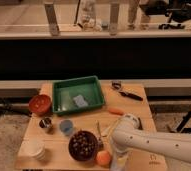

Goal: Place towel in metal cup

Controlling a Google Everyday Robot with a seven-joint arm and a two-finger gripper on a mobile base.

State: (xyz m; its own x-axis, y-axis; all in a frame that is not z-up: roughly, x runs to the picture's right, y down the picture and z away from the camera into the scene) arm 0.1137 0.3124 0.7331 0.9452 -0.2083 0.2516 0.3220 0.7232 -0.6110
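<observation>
Towel (80, 100) lying in green bin (74, 81), metal cup (46, 123) on table (139, 107) near bin's front-left corner, arm (154, 145) bent in from right, end effector (117, 163) low beside orange (103, 158), open or closed cannot tell.

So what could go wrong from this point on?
The gripper sits low at the front edge of the table, beside the orange and the dark bowl; swinging toward the towel in the green tray could knock them. The metal cup stands close to the blue cup, so the towel might catch or tip the wrong one.
</observation>
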